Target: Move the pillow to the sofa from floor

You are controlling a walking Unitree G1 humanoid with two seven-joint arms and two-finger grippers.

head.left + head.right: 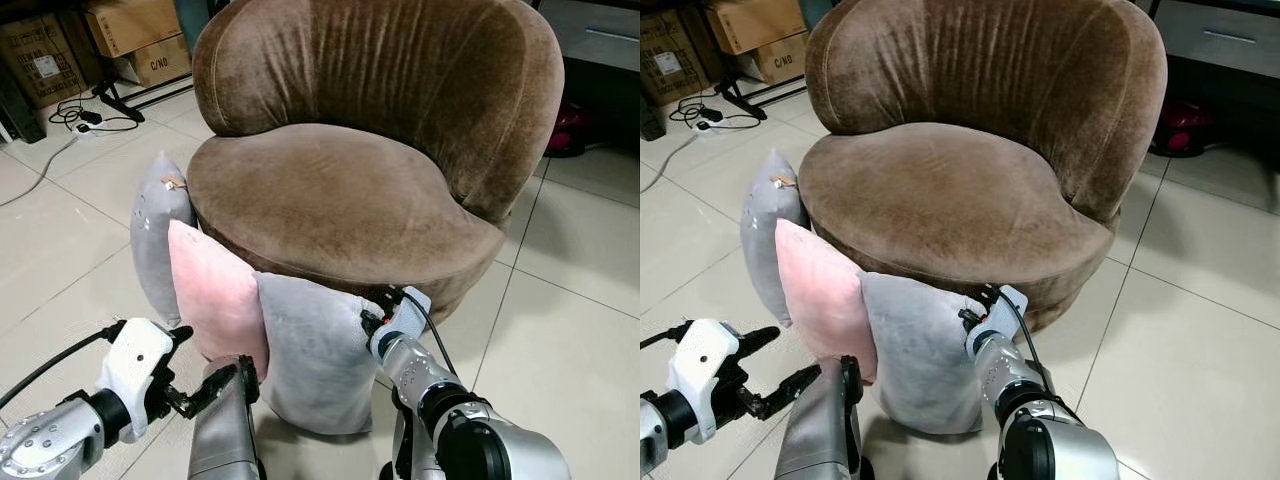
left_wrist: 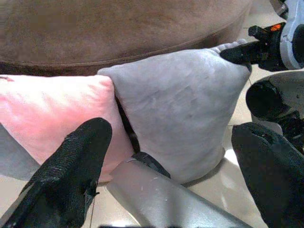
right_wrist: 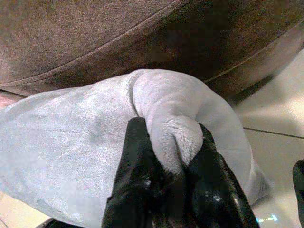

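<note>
Grey pillow (image 3: pixel 85 142) — soft, velvety, corner bunched.

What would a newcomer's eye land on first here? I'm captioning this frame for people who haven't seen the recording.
The big brown velvet sofa chair fills the middle, with three pillows leaning on its front at floor level: a grey pillow farthest left, a pink pillow, and a nearer grey pillow. The right gripper pinches that nearer pillow's top corner, while the left gripper waits open just before it.
</note>
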